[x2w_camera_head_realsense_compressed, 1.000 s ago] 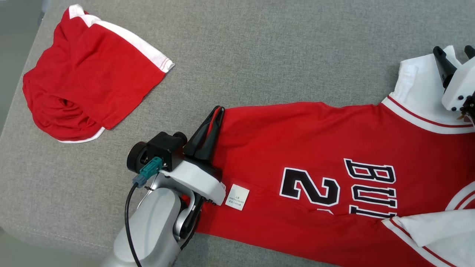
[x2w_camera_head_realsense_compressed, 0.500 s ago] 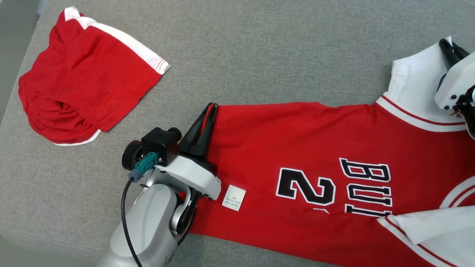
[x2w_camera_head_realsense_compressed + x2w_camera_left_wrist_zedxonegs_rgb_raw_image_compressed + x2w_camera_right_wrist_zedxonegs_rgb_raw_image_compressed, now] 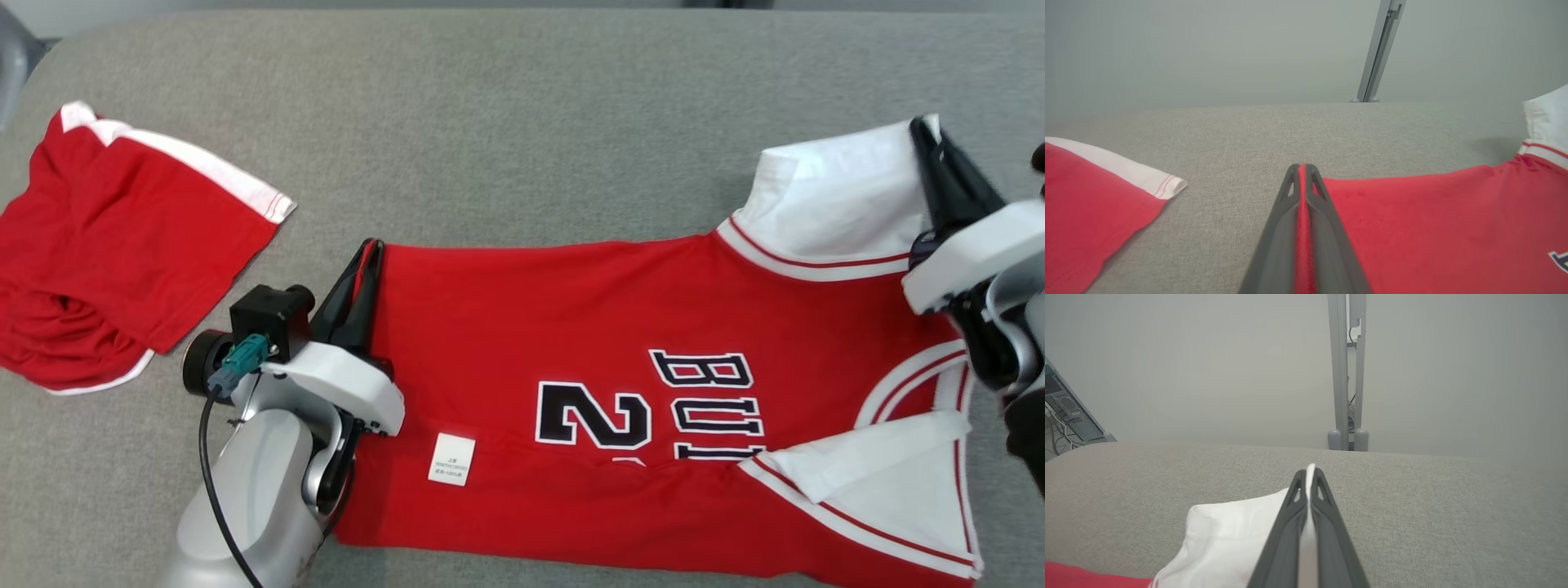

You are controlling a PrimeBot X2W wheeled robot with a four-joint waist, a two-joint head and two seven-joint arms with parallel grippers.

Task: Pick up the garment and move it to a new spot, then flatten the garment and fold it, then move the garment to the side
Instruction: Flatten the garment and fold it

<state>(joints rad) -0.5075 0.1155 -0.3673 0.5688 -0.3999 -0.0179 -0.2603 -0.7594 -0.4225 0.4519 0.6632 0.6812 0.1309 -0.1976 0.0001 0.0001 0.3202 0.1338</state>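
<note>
Now that the right tool [image 3: 924, 135], open a second ago, has clamped onto the white sleeve [image 3: 833, 192], it and the left tool [image 3: 367, 253], shut on the hem [image 3: 384, 294], hold the red jersey [image 3: 571, 318] spread across the grey cushion [image 3: 522, 122], likely for folding.

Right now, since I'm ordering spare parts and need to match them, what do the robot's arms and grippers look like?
The left gripper has two long, dark grey, tapering fingers with triangular cut-outs near the tips; the right gripper matches. Each sits on a white wrist shell. The left forearm is rounded silver-grey, with a black camera block, a teal connector and a black cable.
</note>
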